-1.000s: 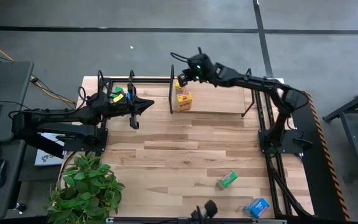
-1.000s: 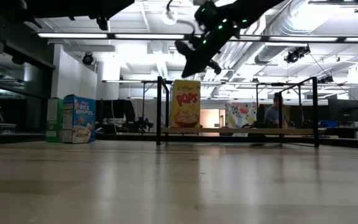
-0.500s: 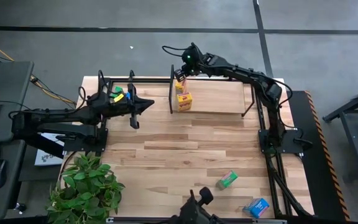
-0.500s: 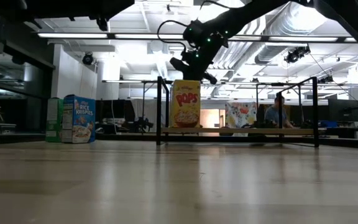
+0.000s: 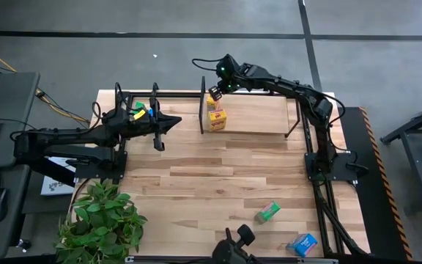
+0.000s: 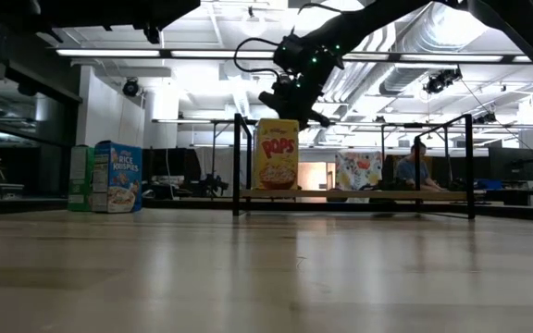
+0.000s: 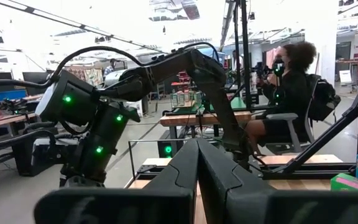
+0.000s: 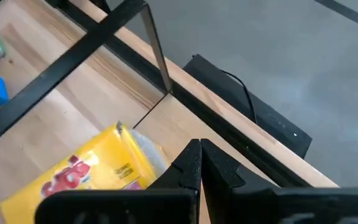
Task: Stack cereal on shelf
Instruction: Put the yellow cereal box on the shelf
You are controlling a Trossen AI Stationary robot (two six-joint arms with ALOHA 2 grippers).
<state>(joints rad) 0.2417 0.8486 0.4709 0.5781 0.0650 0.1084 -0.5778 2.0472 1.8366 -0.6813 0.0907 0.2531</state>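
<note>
Right gripper [image 5: 214, 94], fingers pressed together and empty, is seen above a yellow cereal box [image 5: 217, 118] standing upright at the left end of the shelf [image 5: 258, 117] | left gripper [image 5: 173, 122], also closed, is held over the surface [image 5: 211, 183] beside the shelf | green box [image 5: 267, 212] and blue box [image 5: 303, 243] are seen lying near the surface's front right corner.

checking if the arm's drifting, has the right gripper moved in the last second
Yes. In the low view the right gripper has dipped a little, staying above the yellow box, fingers shut.
</note>
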